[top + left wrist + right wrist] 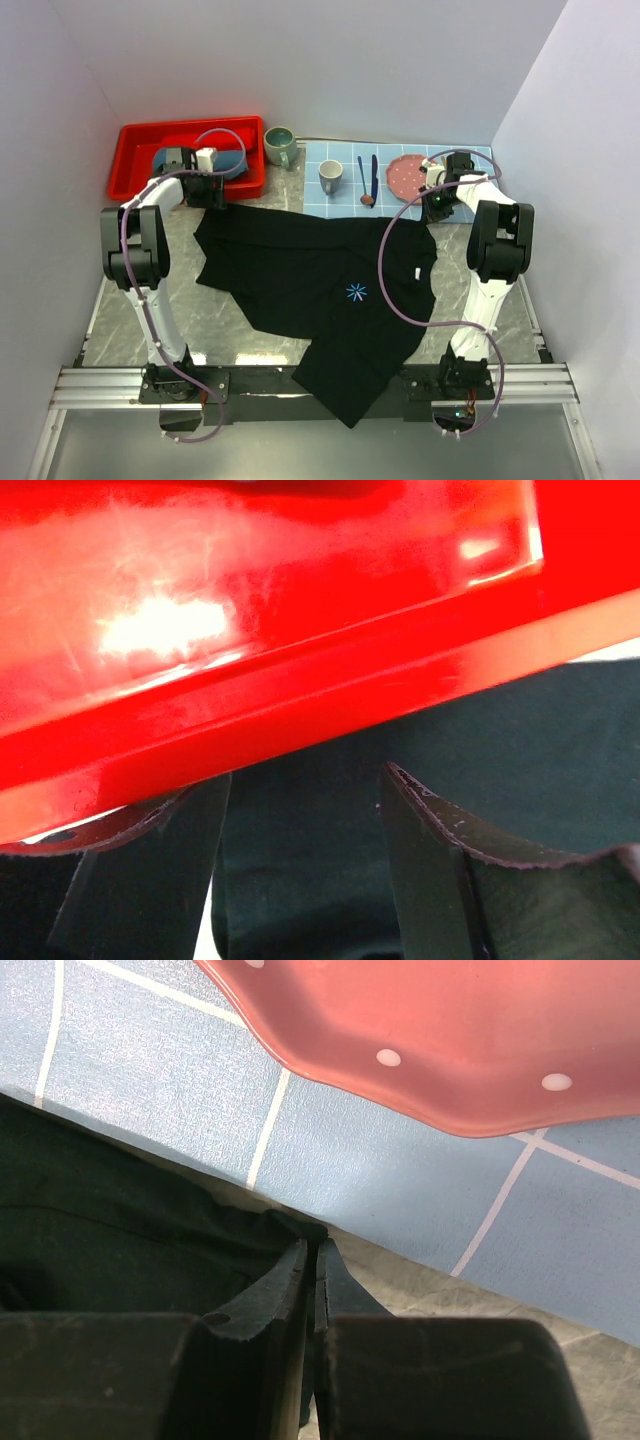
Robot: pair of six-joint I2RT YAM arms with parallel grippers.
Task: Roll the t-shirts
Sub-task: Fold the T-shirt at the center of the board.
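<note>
- Two shirts: black shirt (300, 270) spread across table (120, 325), draping near edge; blue shirt (236, 166) rolled in red tray (135, 150), far-left corner.
- Left gripper (300, 780) open over black shirt beside red tray.
- Right gripper (311, 1247) clamped on black shirt's corner by placemat (347, 150).

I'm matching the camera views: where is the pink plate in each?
Top: plate far right, on the placemat.
Left wrist: not in it.
Right wrist: across the top, over the placemat.
Shared landmark: black shirt, in all three.

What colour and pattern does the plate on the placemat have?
The plate is pink with small white dots, clearest in the right wrist view.
</note>
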